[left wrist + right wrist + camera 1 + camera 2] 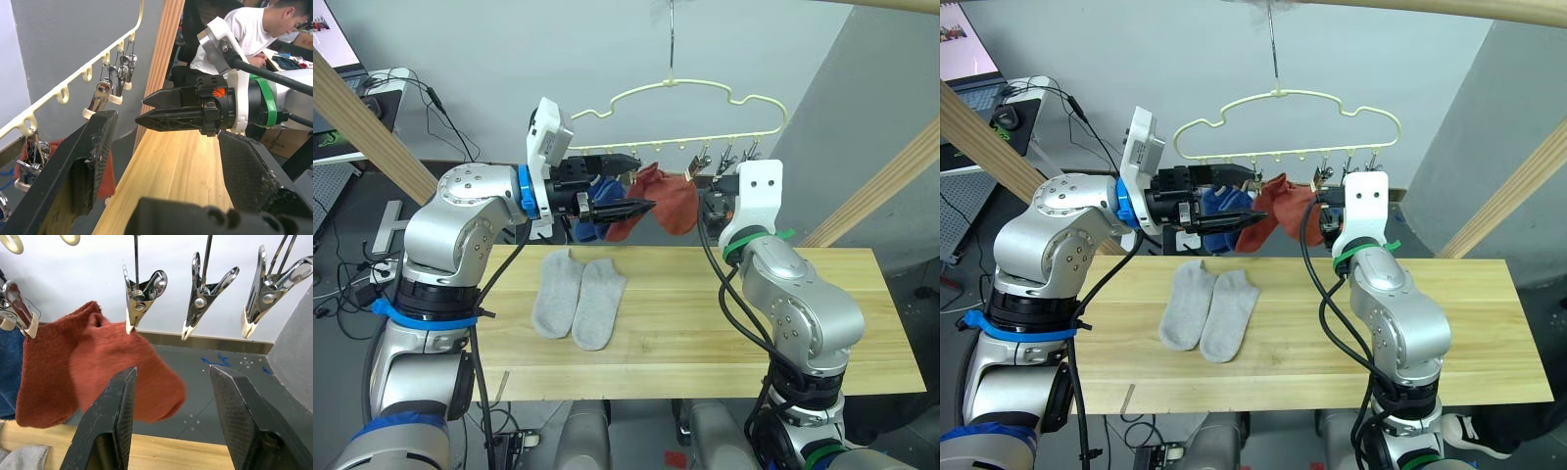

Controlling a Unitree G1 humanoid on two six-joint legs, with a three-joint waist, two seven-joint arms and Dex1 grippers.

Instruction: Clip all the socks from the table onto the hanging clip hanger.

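**Two grey socks on the worktop, four socks on the hanger**

Two grey socks (578,297) are seen lying side by side and touching on the worktop (724,323), left of its middle. Their long axes run from the far edge toward the near edge, and the toes point to the near edge. Both tools are raised well above them, near the hanger (690,103).

The hanger is hung by its hook above the far edge of the worktop, with its long axis running from left to right. Two blue socks (1222,217) and two red socks (93,372) are held by its clips and hang down with their long axes nearly vertical. The blue ones are on the left, the red ones just right of them. Two empty clips (230,296) are seen to the right of the red socks.

The left tool (628,183) is held level, pointing to the right, just in front of the blue socks and touching or nearly touching the red ones. Its fingers are spread apart and nothing is held between them. The right tool (171,421) is placed just below the clips, beside the rightmost red sock. Its fingers are also spread apart and empty.
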